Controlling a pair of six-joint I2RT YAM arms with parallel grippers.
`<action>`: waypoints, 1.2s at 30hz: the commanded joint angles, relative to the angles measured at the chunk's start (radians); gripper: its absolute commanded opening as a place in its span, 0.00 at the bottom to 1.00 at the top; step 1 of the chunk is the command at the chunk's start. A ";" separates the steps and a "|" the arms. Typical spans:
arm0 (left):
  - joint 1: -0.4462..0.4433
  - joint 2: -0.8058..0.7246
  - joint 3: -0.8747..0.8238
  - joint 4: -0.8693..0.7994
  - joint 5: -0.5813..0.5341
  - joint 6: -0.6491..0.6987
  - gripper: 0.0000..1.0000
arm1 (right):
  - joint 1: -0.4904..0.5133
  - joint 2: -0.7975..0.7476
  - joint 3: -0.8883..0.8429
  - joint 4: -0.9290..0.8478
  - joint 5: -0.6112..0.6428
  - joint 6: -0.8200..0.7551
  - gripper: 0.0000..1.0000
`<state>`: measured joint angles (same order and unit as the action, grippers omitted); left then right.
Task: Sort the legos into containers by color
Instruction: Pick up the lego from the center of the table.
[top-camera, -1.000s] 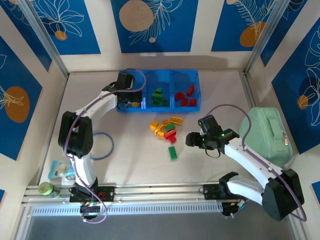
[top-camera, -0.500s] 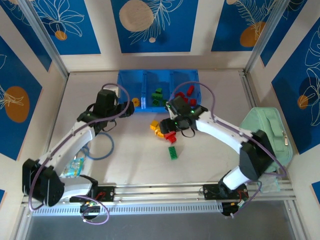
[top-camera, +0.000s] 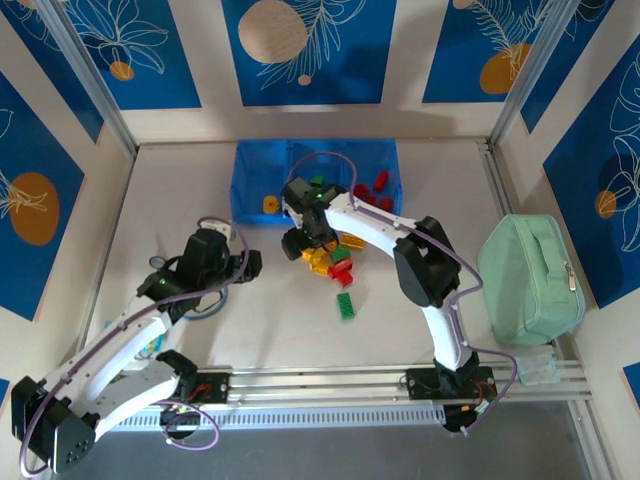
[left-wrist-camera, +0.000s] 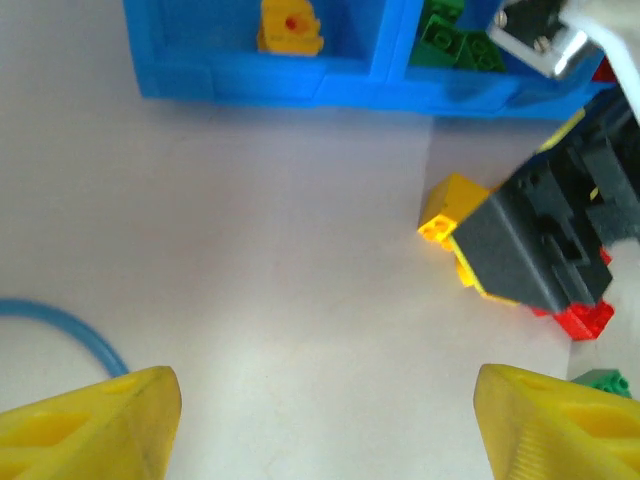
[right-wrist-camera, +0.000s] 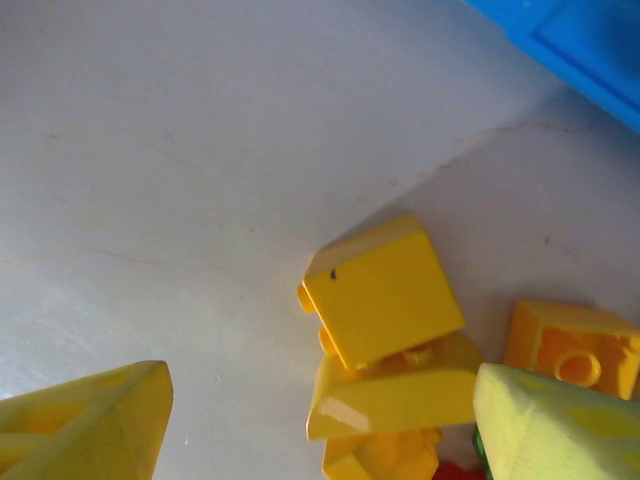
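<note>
Yellow pick judged in hand: right gripper (top-camera: 303, 240), jaws spread and empty, hovers over the yellow legos (right-wrist-camera: 385, 290) on the table (top-camera: 190, 190) near the blue tray (top-camera: 385, 158) — next it should lower, pinch one and carry it to the left compartment (top-camera: 256, 182) — left gripper (left-wrist-camera: 325, 400) idle, jaws spread.

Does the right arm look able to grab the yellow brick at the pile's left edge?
Probably yes: the right gripper hangs open over the yellow brick, nothing above it, though neighbouring bricks crowd one side.

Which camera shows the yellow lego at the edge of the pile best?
Right wrist: the yellow lego is close, whole, sharp. Left wrist shows part of it, smaller; top external, a tiny piece.
</note>
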<state>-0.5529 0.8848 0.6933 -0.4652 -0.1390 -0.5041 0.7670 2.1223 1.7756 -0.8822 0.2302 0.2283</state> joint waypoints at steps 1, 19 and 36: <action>-0.010 -0.047 -0.064 -0.002 0.015 -0.056 0.77 | 0.005 0.067 0.097 -0.098 0.028 -0.070 0.79; -0.013 -0.058 -0.107 0.013 0.000 -0.059 0.77 | 0.024 0.213 0.219 -0.166 0.064 -0.126 0.57; -0.012 -0.171 -0.127 0.027 -0.022 -0.050 0.77 | 0.064 0.111 0.413 -0.150 0.062 -0.055 0.31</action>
<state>-0.5591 0.7322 0.5777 -0.4519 -0.1406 -0.5522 0.8379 2.2925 2.1101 -1.0271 0.3080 0.1474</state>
